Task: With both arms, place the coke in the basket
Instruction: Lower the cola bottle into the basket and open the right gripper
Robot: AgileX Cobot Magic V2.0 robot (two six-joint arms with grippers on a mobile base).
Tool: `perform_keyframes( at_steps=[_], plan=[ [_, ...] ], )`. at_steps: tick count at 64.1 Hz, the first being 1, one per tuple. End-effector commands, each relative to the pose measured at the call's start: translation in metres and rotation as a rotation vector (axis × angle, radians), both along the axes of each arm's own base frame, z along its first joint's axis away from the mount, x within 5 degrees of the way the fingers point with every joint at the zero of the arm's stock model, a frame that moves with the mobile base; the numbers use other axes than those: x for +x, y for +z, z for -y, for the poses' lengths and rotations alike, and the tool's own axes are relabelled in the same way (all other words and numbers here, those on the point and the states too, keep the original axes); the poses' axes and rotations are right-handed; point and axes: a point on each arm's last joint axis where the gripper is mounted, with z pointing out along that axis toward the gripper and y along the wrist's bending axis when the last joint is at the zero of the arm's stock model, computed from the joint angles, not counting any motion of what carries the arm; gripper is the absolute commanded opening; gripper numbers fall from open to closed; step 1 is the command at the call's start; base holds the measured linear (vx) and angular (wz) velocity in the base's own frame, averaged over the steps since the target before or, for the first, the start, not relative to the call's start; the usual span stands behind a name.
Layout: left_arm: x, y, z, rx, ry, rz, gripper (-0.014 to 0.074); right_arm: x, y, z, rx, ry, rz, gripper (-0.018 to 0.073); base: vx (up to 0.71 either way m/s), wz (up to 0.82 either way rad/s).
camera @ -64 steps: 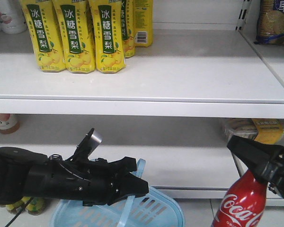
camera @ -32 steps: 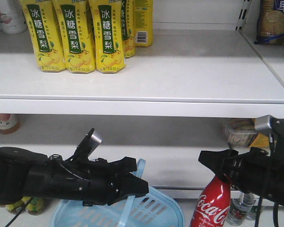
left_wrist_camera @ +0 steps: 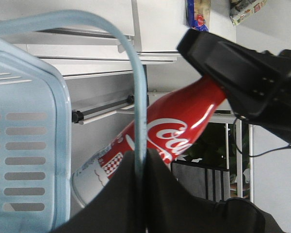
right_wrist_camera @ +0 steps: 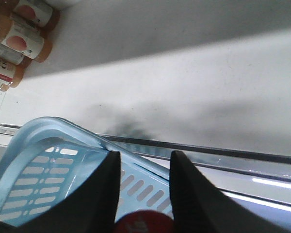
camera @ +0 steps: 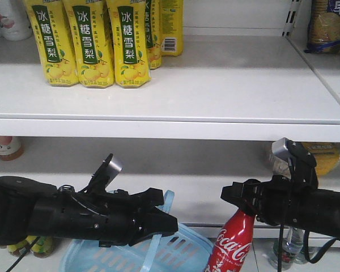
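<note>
Leftward since earlier, the right pincer (camera: 233, 198) grips the coke (camera: 229, 249) by its slick, rigid neck; the left pincer (camera: 169, 222) clamps the basket (camera: 184, 249) handle.

Shop: white retail shelves (camera: 215, 85) stocked with yellow drink bottles (camera: 90, 45)

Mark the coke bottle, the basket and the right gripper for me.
coke bottle (camera: 229, 249), front view, on the red body at the script.
basket (camera: 184, 249), front view, on the slotted side wall.
right gripper (camera: 238, 198), front view, at the fingertips clamped on the bottle's neck.
</note>
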Motion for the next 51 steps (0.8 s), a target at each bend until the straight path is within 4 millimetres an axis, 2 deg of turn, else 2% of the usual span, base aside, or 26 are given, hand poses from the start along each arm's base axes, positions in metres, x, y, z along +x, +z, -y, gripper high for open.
perform_keyframes(
  at_steps=[1, 7, 19, 24, 30, 51],
  plan=[
    [-0.001, 0.025, 0.004, -0.126, 0.016, 0.015, -0.0006, 0.008, 0.013, -0.006, 0.115, -0.016, 0.015, -0.0005, 0.00, 0.00],
    [-0.001, 0.025, 0.004, -0.126, 0.016, 0.015, -0.0006, 0.011, 0.007, -0.015, 0.097, 0.016, -0.002, -0.0005, 0.00, 0.00],
    [-0.001, 0.025, 0.004, -0.126, 0.016, 0.015, -0.0006, 0.020, 0.007, -0.050, 0.066, 0.114, 0.004, -0.0005, 0.00, 0.00],
    [-0.001, 0.025, 0.004, -0.126, 0.016, 0.015, -0.0006, 0.021, 0.003, -0.052, 0.008, 0.083, -0.001, -0.0005, 0.00, 0.00],
    [-0.001, 0.025, 0.004, -0.126, 0.016, 0.015, -0.0006, 0.023, -0.002, -0.046, -0.049, 0.008, -0.015, -0.0005, 0.00, 0.00],
    [-0.001, 0.025, 0.004, -0.125, 0.017, 0.016, -0.0006, 0.032, 0.003, -0.060, 0.056, 0.069, -0.035, 0.0032, 0.00, 0.00]
  ],
)
